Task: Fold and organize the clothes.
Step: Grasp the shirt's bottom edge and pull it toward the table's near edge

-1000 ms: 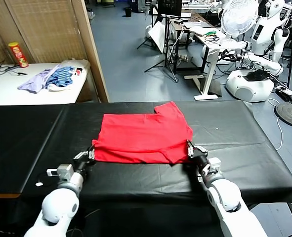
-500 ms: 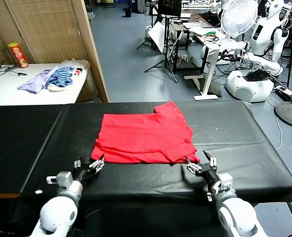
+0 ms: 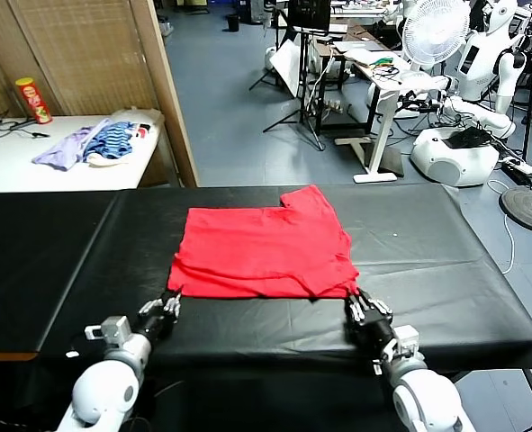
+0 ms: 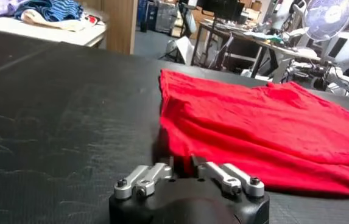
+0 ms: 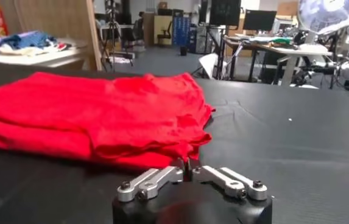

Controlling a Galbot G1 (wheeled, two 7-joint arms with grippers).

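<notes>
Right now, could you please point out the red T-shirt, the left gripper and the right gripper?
red T-shirt [image 3: 261, 252], head view, middle of the folded cloth.
left gripper [image 3: 172, 301], head view, fingertips at the shirt's near corner.
right gripper [image 3: 360, 304], head view, between its fingertips.

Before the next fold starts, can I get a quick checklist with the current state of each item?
1. Left hand shut at the near left corner of the red T-shirt: ok.
2. Right hand shut at the near right corner: ok.
3. Cloth truly pinched in either hand: cannot tell, the fingertips meet right at the hem.
4. Shirt lies folded, in layers, on the black table: ok.
5. Near edge flat and even: not ok, it is rumpled towards the right corner.
6. Table beyond the shirt, where a fold would land, is bare: ok.
</notes>
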